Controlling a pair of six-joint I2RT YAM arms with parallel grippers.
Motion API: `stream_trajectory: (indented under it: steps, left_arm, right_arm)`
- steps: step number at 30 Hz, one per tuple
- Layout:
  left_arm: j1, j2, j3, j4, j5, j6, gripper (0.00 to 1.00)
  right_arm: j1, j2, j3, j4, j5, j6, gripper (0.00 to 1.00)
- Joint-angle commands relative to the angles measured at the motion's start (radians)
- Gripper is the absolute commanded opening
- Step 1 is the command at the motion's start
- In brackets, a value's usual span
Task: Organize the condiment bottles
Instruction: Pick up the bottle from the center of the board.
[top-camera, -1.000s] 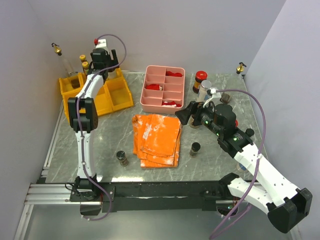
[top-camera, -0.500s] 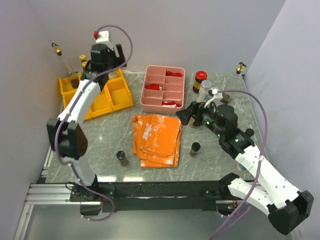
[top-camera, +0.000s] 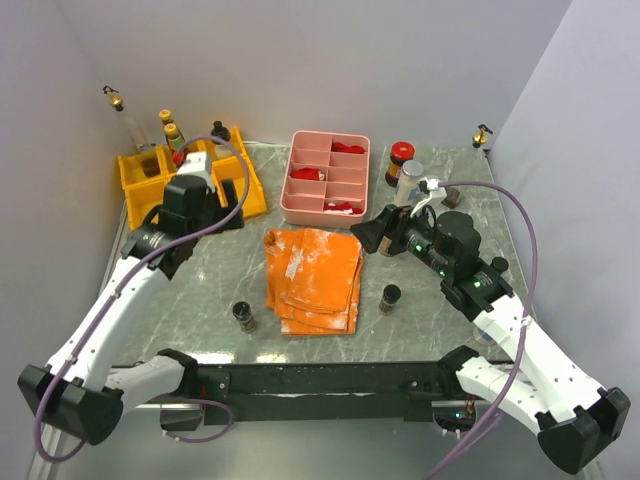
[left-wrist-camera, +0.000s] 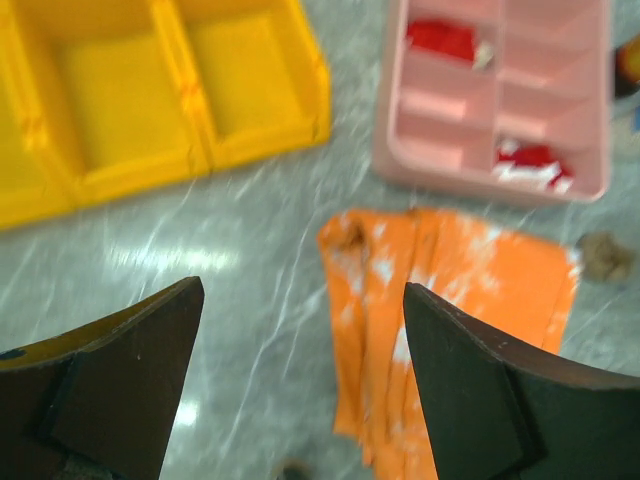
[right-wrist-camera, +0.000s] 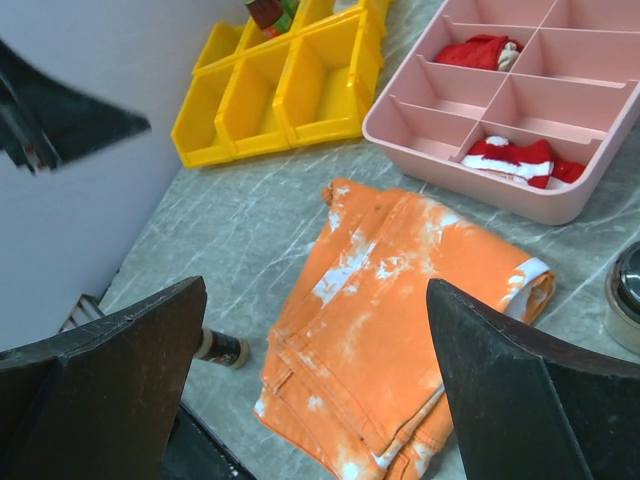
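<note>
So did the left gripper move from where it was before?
Yes. The left gripper pulled back from the far edge of the yellow bins to their near edge, toward the arm bases.

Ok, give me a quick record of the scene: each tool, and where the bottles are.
left tool: open, empty, near yellow bins
right tool: open, empty, beside orange cloth
left dark jar: on table, left of cloth
right dark jar: on table, right of cloth
red-capped bottle: right of pink tray
back bottles: at bins' far side
</note>
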Motion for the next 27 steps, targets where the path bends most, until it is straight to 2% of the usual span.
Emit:
stream_trajectory:
  steps: [1, 5, 12, 16, 20, 25, 27]
  left_arm:
    - [-0.006, -0.043, -0.083, -0.166, -0.002, -0.066, 0.84]
    - [-0.026, -0.048, -0.137, -0.235, 0.107, -0.075, 0.77]
    - [-0.080, -0.042, -0.160, -0.262, 0.076, -0.095, 0.75]
    - [-0.092, -0.022, -0.162, -0.298, 0.055, -0.168, 0.72]
    - [-0.097, -0.023, -0.200, -0.286, 0.160, -0.210, 0.69]
    - [-0.134, 0.022, -0.215, -0.390, 0.044, -0.243, 0.70]
    - [-0.144, 0.032, -0.231, -0.415, 0.047, -0.247, 0.69]
  right_arm:
    - [0.003, 0.005, -0.007, 0.052, -0.022, 0.013, 0.98]
    - [0.002, 0.009, -0.007, 0.054, -0.019, 0.013, 0.98]
    - [0.003, 0.030, -0.010, 0.065, -0.023, 0.016, 0.98]
    - [0.003, 0.048, -0.007, 0.060, -0.016, 0.011, 0.98]
    - [0.002, 0.055, -0.006, 0.062, -0.020, 0.011, 0.98]
    - [0.003, 0.058, -0.006, 0.063, -0.013, 0.011, 0.98]
    - [0.003, 0.062, -0.003, 0.060, -0.014, 0.008, 0.98]
